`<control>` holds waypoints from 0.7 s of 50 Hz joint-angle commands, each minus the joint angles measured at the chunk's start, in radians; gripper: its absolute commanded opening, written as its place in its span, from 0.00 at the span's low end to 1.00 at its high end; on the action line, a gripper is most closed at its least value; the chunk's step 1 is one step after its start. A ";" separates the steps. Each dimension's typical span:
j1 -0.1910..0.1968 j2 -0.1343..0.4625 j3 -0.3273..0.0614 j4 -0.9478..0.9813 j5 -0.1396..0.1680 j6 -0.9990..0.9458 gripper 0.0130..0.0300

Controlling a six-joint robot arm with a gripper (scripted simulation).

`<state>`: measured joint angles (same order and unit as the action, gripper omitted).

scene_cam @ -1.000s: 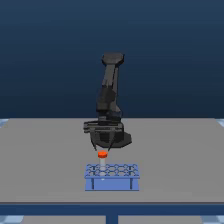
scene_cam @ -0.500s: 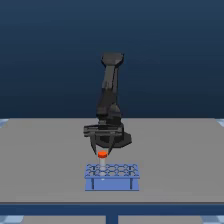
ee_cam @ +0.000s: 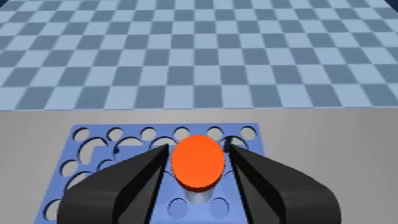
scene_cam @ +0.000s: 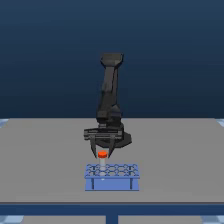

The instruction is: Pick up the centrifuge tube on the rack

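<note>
Plain grey bench [scene_cam: 45, 150] under a dark blue backdrop, checkered floor [ee_cam: 195, 50] beyond its edge, blue rack [scene_cam: 111, 176] near the front, black gripper [scene_cam: 103, 152] open around the orange-capped tube [ee_cam: 196, 161], which stands in the rack

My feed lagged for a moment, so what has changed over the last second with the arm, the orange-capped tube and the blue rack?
The black gripper has lowered slightly around the small pale centrifuge tube with the round orange-red cap, which still stands in the low blue rectangular rack with round holes. Its jaws stay open on either side of the cap. The rack and the grey table have not moved.
</note>
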<state>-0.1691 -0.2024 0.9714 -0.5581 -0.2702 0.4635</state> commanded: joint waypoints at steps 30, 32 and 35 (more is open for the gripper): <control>0.000 0.004 0.002 0.014 -0.015 -0.023 0.00; 0.000 0.004 0.002 0.014 -0.015 -0.023 0.00; 0.000 0.005 0.002 0.014 -0.014 -0.023 0.00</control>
<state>-0.1695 -0.1978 0.9738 -0.5438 -0.2845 0.4405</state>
